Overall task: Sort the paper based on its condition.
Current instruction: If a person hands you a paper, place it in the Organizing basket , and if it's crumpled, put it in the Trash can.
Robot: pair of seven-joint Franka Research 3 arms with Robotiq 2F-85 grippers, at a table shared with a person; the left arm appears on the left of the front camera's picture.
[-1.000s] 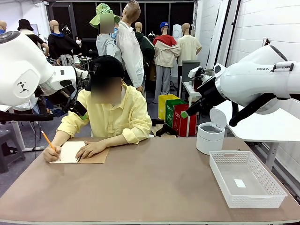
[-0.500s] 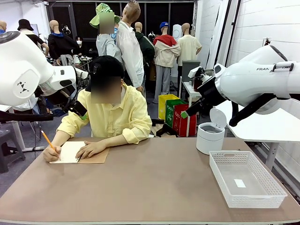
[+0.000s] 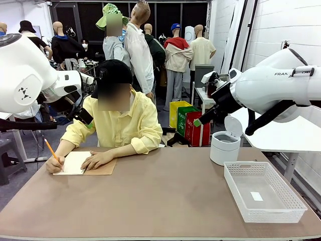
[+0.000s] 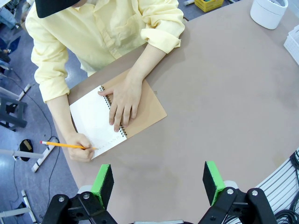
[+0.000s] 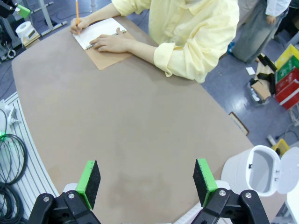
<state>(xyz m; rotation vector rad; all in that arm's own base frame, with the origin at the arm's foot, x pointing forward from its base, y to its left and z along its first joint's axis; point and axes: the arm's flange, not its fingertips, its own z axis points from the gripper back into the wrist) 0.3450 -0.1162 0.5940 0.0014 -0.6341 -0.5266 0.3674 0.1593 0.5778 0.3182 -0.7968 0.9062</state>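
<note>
The right arm (image 3: pixel 273 88) bears the partial lettering "FRAN". Both arms hang raised above the desk (image 3: pixel 165 201). The left tool (image 4: pixel 159 181) and right tool (image 5: pixel 147 181) stand with fingers apart, empty.

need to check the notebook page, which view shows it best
Left wrist view: it looks down on the notebook, open page and spiral plain beside the person's hand. The front view shows it foreshortened, the right wrist view small and far off.
</note>
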